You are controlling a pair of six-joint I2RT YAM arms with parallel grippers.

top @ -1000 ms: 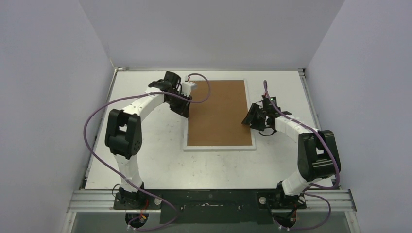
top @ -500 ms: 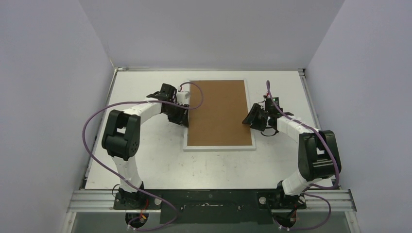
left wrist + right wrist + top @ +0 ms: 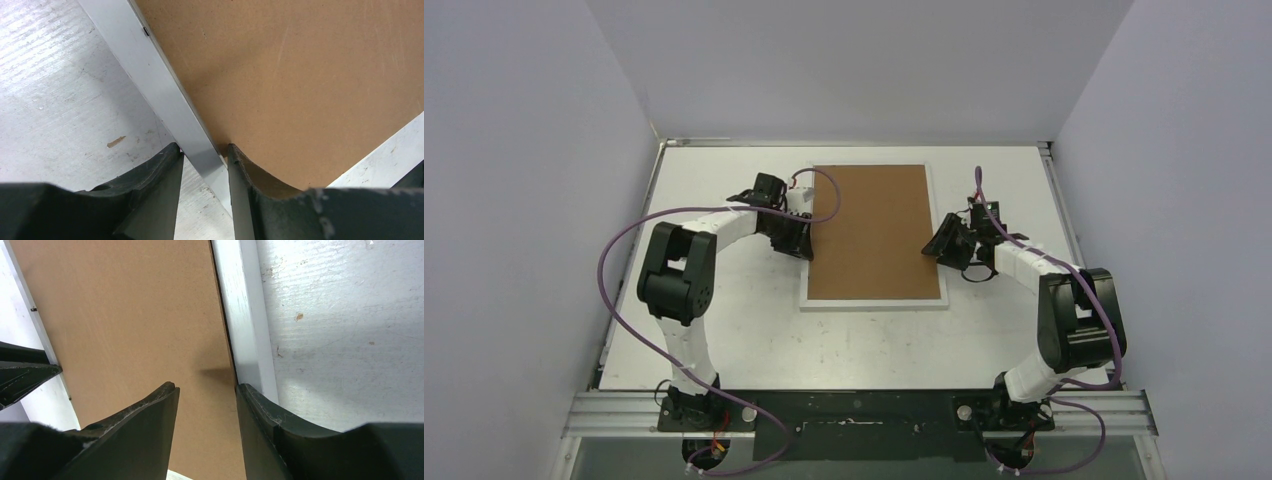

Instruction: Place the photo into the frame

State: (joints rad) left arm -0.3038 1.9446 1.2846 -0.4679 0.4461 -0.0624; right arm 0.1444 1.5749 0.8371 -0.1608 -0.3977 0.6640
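The white frame lies flat at the table's middle, and a brown backing board fills it. The photo is hidden. My left gripper is at the frame's left rail. In the left wrist view its jaws pinch that white rail, one tip on each side. My right gripper is at the frame's right side. In the right wrist view it stands open, one finger over the board and the other on the white rail, with nothing gripped.
The white tabletop is walled on three sides by grey panels. Purple cables loop off both arms. The left gripper's finger shows across the board in the right wrist view.
My left gripper has slid toward me along the frame's left rail and settled around it. The right gripper has barely moved.
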